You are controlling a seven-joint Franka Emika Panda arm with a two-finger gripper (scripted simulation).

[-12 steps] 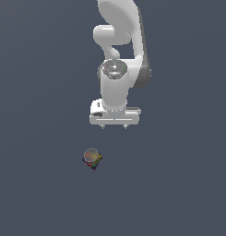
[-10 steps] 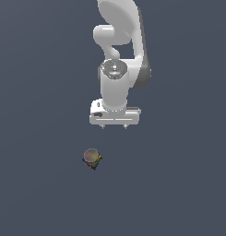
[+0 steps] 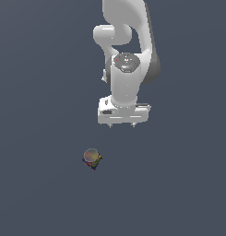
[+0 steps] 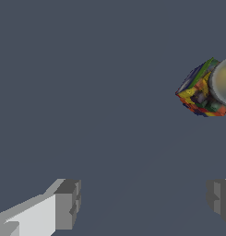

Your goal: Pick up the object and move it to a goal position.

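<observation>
**Multicoloured block alone on the floor, pincer spread and empty**

Seen in the exterior view: white arm [image 3: 127, 60] cut off at the upper edge, base and upper links out of frame. Below it, gripper [image 3: 122, 125] pointing downward, only two short finger stubs showing under the pale hand block, too small there to judge the gap. Clearer in the wrist view: gripper [image 4: 144, 200] with fingers [image 4: 66, 203] set wide apart, plain grey floor [image 4: 86, 92] visible between them, nothing clamped. Second finger clipped by the frame edge, only its inner face showing.

The object [image 3: 92, 158] resting on the floor, well apart from the gripper, lower in the exterior view and toward the exterior view's left. Small next to the arm. From that camera mostly a dull greyish-brown round cap on top, with thin slivers of red, green and yellow peeking out around the lower rim; individual squares too tiny to separate. In the wrist view the object [image 4: 202, 94] partly cut off at the frame edge: pale rounded cap only half shown, below it a tilted corner of the block with green, yellow, orange-red and blue patches. Textures smeared, faces hard to tell apart. Not between the fingers; off to one side of the open gap.

No brand, label or readable writing anywhere. A dark round disc with small reddish marks on the arm's wrist joint, too blurred to read.
</observation>
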